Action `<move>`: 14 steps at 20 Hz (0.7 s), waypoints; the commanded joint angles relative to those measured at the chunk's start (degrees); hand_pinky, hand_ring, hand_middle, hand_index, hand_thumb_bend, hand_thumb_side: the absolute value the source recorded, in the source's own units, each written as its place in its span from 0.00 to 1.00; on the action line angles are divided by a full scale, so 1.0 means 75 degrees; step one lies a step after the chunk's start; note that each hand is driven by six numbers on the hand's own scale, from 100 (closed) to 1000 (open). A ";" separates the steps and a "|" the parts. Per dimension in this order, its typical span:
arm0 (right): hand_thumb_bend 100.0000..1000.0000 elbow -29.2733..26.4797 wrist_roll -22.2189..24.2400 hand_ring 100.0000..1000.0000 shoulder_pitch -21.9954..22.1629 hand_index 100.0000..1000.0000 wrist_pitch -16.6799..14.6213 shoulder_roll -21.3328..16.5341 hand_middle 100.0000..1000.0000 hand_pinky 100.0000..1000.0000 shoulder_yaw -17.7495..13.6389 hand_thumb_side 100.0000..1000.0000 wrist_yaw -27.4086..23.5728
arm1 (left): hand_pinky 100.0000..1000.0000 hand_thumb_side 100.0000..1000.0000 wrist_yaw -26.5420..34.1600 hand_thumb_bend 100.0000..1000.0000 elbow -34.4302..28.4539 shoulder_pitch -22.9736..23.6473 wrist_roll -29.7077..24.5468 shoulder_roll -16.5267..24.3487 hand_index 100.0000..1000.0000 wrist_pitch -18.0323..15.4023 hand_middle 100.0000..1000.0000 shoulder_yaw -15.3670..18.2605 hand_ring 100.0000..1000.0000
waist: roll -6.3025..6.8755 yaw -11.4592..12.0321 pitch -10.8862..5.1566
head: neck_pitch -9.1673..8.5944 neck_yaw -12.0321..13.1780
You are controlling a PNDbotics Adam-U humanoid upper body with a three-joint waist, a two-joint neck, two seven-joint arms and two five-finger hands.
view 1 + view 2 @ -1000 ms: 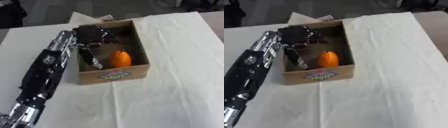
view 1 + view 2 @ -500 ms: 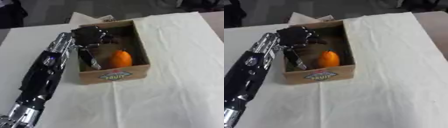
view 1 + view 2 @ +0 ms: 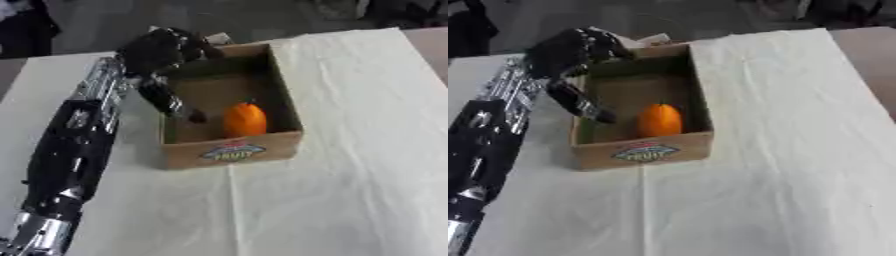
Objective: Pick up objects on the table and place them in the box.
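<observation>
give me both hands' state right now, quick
Left hand: over the far left corner of the box, fingers curled, holding nothing, thumb pointing down into the box.
Right hand: not in view.

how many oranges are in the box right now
1. The orange sits inside the box, near its front wall. The robot hand covers the box's far left corner, so something could be hidden there.

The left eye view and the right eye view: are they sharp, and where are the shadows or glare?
Left eye view: soft all over, the box label still readable as "FRUIT", the orange fruit smooth-edged, shadow along the inner walls. Right eye view: equally soft, the left hand a dark shape with little detail; no strong glare on the white cloth.
</observation>
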 commanded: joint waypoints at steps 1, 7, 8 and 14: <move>0.00 -0.0153 -0.0109 0.94 -0.0001 0.71 -0.0032 -0.0210 0.47 0.87 -0.0094 0.79 0.0020 | 0.47 1.00 0.1403 0.59 -0.0840 0.0060 -0.0019 0.0301 0.82 0.0604 0.55 0.0147 0.67 | -0.0060 0.0071 -0.0219 | 0.0033 -0.0117; 0.00 -0.0153 -0.0218 0.94 0.0068 0.71 -0.0034 -0.0260 0.48 0.87 -0.0164 0.79 0.0059 | 0.45 1.00 0.3682 0.55 -0.2727 0.0862 -0.0495 0.0479 0.80 0.1804 0.52 0.0180 0.65 | -0.0112 0.0359 -0.0299 | 0.0020 -0.0513; 0.00 -0.0153 -0.0233 0.94 0.0079 0.71 -0.0035 -0.0273 0.48 0.87 -0.0173 0.79 0.0067 | 0.45 1.00 0.3925 0.54 -0.2996 0.1020 -0.0531 0.0515 0.80 0.1957 0.52 0.0216 0.64 | -0.0119 0.0415 -0.0316 | 0.0027 -0.0584; 0.00 -0.0153 -0.0372 0.94 0.0245 0.71 -0.0028 -0.0377 0.48 0.87 -0.0269 0.79 0.0168 | 0.40 1.00 0.5261 0.52 -0.3914 0.1981 -0.1016 0.0487 0.76 0.2877 0.48 0.0569 0.60 | -0.0137 0.0898 -0.0452 | 0.0271 -0.1071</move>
